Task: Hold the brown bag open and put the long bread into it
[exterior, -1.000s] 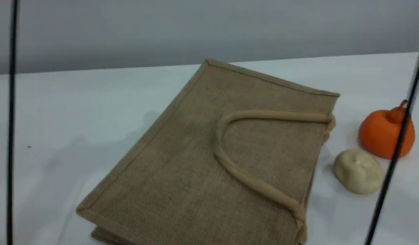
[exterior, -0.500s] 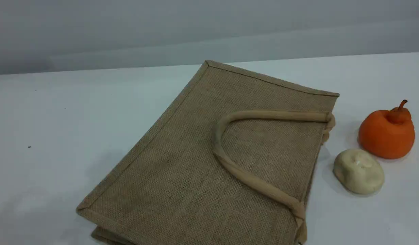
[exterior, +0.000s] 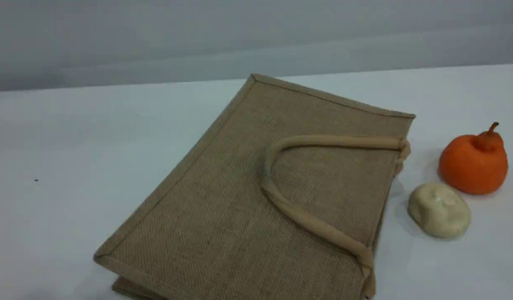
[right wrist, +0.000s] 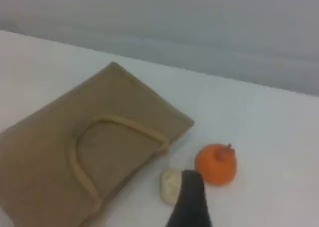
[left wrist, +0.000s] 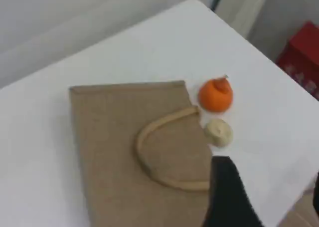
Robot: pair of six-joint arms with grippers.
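Observation:
The brown bag (exterior: 223, 208) lies flat and closed on the white table, one rope handle (exterior: 306, 221) folded over its top face and its mouth edge turned to the right. It also shows in the left wrist view (left wrist: 109, 147) and the right wrist view (right wrist: 50, 152). The long bread is out of view. Neither arm appears in the scene view. My left gripper (left wrist: 271, 182) hovers high above the bag's mouth end, open and empty. Of the right gripper only one dark fingertip (right wrist: 191, 194) shows, high above the foods, with nothing held.
A smooth cream oval bun (exterior: 439, 210) lies just right of the bag's mouth. An orange pear-shaped fruit (exterior: 473, 162) stands behind the bun. A grey wall runs along the table's far edge. A red box (left wrist: 301, 57) sits beyond the table corner.
Two thin black lines that crossed the left and right sides of the scene view a second ago are gone. Bag, bun and orange fruit have not moved.

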